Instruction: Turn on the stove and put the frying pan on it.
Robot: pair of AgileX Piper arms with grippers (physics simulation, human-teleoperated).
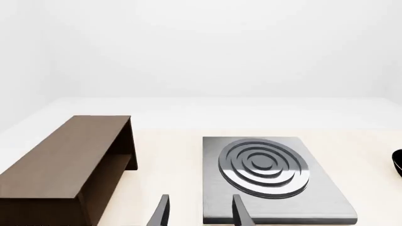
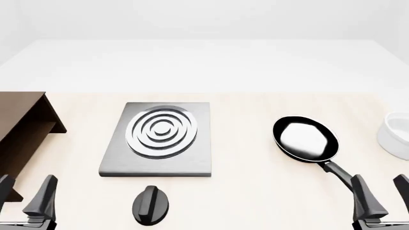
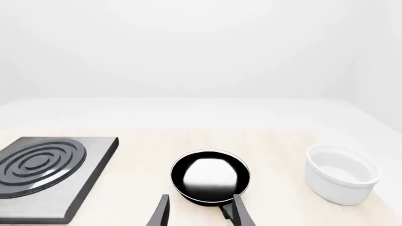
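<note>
We see both grippers, left (image 2: 26,196) & right (image 2: 380,194), spread apart, empty. Risk: right knocks small round black frying pan (image 2: 305,138) into white round bowl (image 2: 396,135), away from flat grey metal stove (image 2: 160,139).

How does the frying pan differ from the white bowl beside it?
The frying pan is black, shallow and glossy, with a long handle; the white bowl is matte, deeper, straight-walled and has no handle. In the front view the pan lies nearer the stove than the bowl. Both are round, upright and empty.
</note>
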